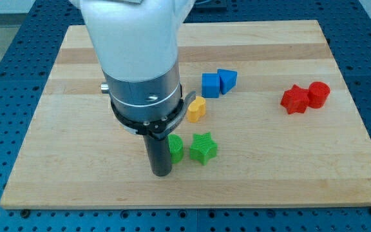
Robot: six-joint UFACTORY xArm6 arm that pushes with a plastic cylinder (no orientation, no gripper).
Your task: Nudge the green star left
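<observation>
The green star [203, 147] lies on the wooden board [69, 148] near the view's bottom middle. A second green block [175, 147], its shape partly hidden by the rod, sits just to the star's left, almost touching it. My tip [161, 173] rests on the board at the lower left of that green block, close beside it and about one block width left of the star. The arm's white and grey body hides the board above the rod.
A yellow block [197, 109] lies above the green pair. Two blue blocks [210, 84] [227, 80] sit side by side above that. A red star-like block [294, 100] and a red cylinder [319, 94] touch at the view's right.
</observation>
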